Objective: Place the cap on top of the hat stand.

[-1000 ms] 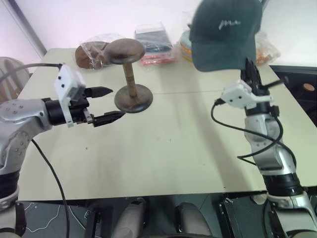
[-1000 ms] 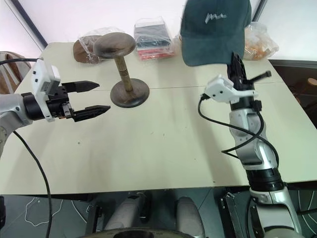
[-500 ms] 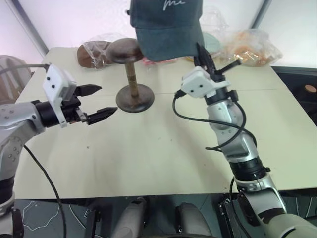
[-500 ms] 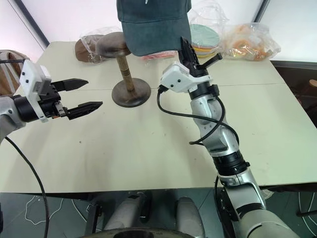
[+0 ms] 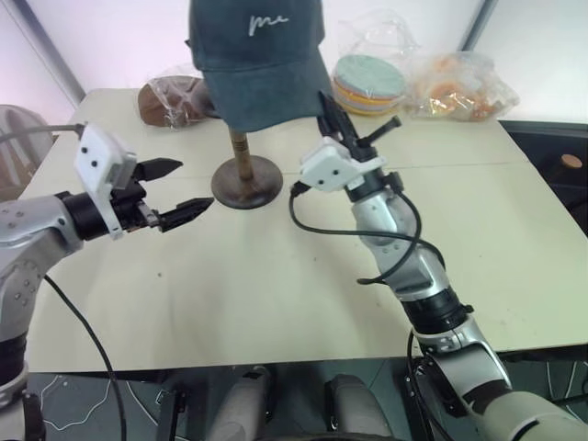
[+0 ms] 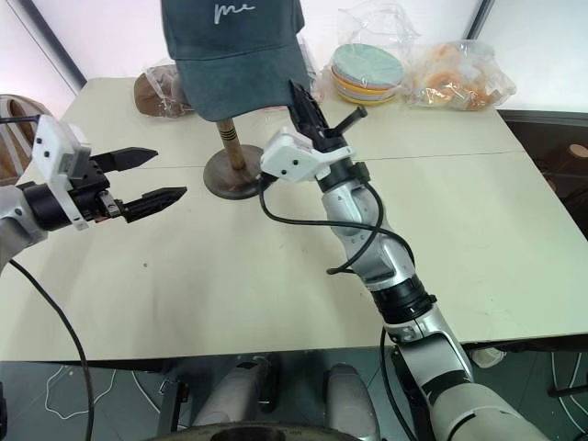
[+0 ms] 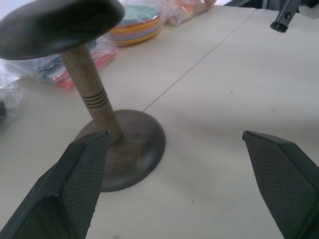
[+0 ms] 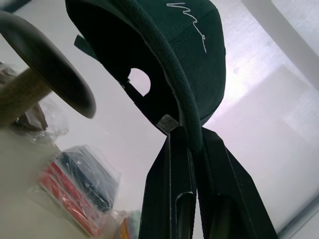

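right now the right gripper (image 5: 328,107) pinches the brim of the cap (image 5: 257,62), holding it above the hat stand (image 5: 245,177). if it lets go off-centre, the cap could slide off the dome or tip the stand. the left gripper (image 5: 180,188) waits spread nearby. the right wrist view shows the dome beside the cap's hollow, not yet inside.

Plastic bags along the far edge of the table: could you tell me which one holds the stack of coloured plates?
The clear bag just right of the cap; the bag at the far right holds orange items instead.
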### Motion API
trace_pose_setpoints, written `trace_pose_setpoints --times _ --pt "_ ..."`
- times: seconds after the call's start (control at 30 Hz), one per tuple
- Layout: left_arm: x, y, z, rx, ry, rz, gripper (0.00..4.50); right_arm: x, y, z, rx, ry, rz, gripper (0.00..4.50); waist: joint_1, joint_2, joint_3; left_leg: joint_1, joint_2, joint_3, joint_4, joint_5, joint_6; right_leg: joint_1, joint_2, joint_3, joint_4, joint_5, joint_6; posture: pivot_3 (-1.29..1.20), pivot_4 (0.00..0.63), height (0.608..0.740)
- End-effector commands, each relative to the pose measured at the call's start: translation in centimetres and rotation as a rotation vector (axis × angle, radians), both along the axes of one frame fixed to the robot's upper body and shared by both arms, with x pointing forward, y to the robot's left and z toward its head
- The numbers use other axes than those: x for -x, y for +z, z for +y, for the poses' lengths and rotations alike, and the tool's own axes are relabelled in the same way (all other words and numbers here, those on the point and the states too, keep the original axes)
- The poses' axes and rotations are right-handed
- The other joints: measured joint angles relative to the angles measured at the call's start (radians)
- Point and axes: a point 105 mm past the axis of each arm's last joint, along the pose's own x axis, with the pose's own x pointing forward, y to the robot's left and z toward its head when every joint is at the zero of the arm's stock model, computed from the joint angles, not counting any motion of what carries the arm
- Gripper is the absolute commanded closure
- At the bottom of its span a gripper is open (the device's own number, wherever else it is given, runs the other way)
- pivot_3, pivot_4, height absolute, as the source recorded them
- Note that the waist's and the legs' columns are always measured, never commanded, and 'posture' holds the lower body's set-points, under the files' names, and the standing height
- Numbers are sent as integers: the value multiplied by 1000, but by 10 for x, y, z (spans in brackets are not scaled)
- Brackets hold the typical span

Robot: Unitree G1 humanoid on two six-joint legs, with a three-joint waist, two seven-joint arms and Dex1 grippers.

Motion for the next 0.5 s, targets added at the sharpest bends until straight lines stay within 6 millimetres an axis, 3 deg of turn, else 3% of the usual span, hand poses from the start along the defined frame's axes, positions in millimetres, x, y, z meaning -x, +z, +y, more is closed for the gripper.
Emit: trace_pose_setpoints --times 0.03,0.5 --pt "2 8 12 -6 55 -44 0 5 13 18 -16 49 -61 4434 0 0 0 0 0 0 0 0 0 0 0 0 0 0 0 0 150 740" --pt "12 5 20 -27 118 -35 0 -22 -14 42 -30 -55 37 4434 0 0 0 0 0 0 -1 2 -3 -1 0 0 0 0 0 0 150 740"
